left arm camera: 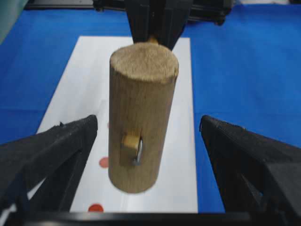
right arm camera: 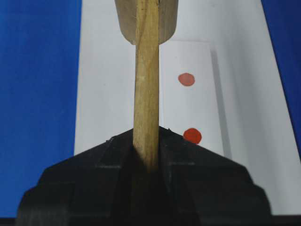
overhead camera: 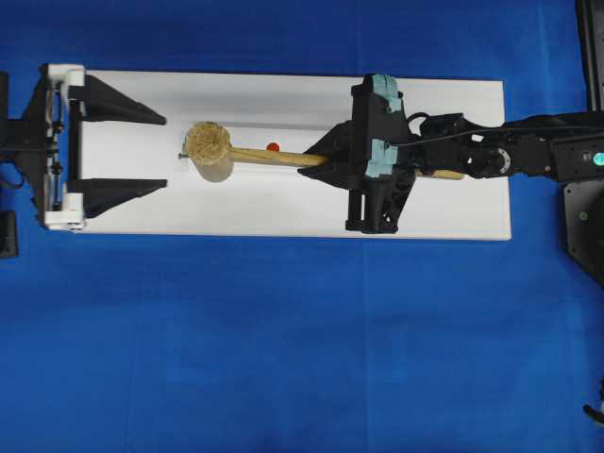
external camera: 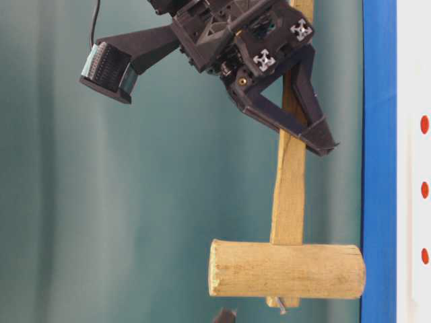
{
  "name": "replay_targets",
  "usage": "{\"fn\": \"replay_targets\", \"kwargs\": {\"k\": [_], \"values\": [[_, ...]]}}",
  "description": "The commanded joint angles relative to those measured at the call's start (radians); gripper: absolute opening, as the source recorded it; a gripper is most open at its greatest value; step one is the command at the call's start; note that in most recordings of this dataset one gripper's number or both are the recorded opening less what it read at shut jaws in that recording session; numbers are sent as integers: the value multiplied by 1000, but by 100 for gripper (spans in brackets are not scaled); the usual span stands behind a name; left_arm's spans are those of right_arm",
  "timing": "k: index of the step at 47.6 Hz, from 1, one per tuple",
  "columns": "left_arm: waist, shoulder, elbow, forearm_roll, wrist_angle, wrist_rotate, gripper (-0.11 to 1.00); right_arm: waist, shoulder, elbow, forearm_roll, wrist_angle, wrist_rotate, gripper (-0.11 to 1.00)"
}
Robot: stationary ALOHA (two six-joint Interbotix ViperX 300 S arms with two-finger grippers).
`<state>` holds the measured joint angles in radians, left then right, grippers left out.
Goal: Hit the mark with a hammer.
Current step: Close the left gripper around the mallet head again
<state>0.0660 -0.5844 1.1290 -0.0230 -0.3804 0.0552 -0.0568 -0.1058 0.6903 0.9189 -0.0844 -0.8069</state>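
The hammer, a light wooden mallet, is held level above the white block (overhead camera: 453, 203). Its head (overhead camera: 208, 151) hovers over the block's left part, clear of the surface in the table-level view (external camera: 286, 269). My right gripper (overhead camera: 327, 159) is shut on the flat handle (right arm camera: 146, 89). The mark (right arm camera: 192, 135) is the red dot closest to the right fingertips; it also shows in the table-level view (external camera: 424, 124), but the overhead view hides it under the right gripper. My left gripper (overhead camera: 165, 151) stands wide open and empty, its fingertips just short of the head (left arm camera: 141, 117).
The middle red dot (overhead camera: 273, 146) lies beside the handle, and the left-end dot (left arm camera: 95, 207) shows below the head. Blue cloth (overhead camera: 283, 359) surrounds the block. Black fixtures stand at the right edge (overhead camera: 585, 217) and the left edge (overhead camera: 8, 234).
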Motion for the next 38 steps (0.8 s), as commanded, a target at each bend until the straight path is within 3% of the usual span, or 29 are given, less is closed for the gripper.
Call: {"fn": "replay_targets", "kwargs": {"k": [1, 20, 33, 38], "values": [[0, 32, -40, -3, -21, -2, 90, -2, -14, -26, -3, -11, -3, 0], [3, 238, -190, -3, -25, -2, 92, -2, -14, -18, -5, -11, -3, 0], [17, 264, -202, -3, -3, -3, 91, -2, -14, -20, -5, -11, -3, 0], [21, 262, -202, -3, 6, -2, 84, -2, -14, -20, -5, -12, -3, 0]]}}
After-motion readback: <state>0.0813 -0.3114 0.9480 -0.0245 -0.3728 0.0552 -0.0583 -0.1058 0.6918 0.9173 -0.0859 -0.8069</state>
